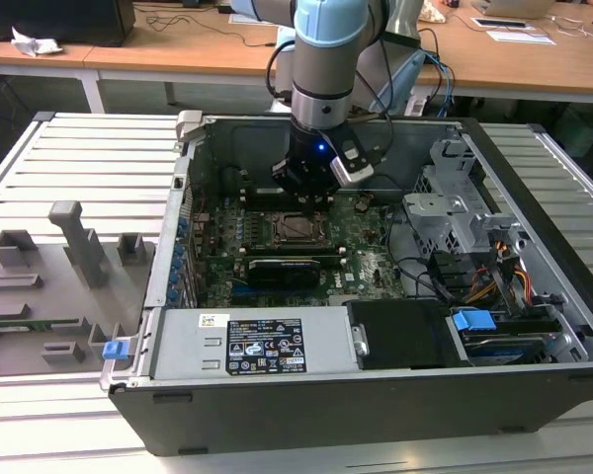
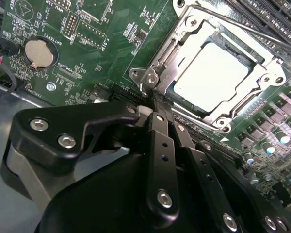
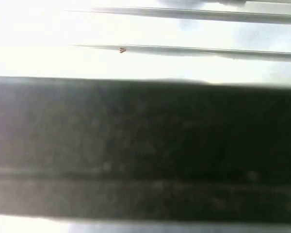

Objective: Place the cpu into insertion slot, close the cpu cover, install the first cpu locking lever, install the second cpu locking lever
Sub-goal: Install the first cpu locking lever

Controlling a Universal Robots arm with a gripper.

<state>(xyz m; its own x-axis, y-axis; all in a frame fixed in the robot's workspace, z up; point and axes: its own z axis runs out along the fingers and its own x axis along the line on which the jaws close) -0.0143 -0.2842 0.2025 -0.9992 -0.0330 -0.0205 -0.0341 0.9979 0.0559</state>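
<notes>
A: Right up close in the second wrist view, what do you see?

B: The black gripper (image 2: 155, 109). Its two fingers (image 2: 161, 141) are pressed together with nothing between them, and the tips touch down at the corner of the silver frame.

A: What is just past the tips?

B: The cpu cover (image 2: 182, 39). It lies flat over the insertion slot (image 2: 170, 87), and the cpu (image 2: 211, 77) shows through the square hole in the middle. The chip sits inside, flat, with its pale grey top up.

A: Anything beside it?

B: A thin metal rod, one locking lever (image 2: 247, 31), runs along one side of the cover. A round silver coin battery (image 2: 39, 52) sits on the green motherboard (image 2: 106, 43), well apart from the slot.

A: And in the exterior view?

B: Nearest is the open computer case (image 1: 376, 395) on a slatted table (image 1: 89, 158). Inside it, the grey power supply (image 1: 262, 346) with its sticker lies at the front. Behind that is the black graphics card (image 1: 287, 269), then the socket with the cpu (image 1: 298, 228) in it. The gripper (image 1: 311, 188) hangs just above the far edge of the socket. To the exterior view's left, a grey parts tray (image 1: 49, 286) lies on the table. Far back stands a wooden desk (image 1: 534, 59)
</notes>
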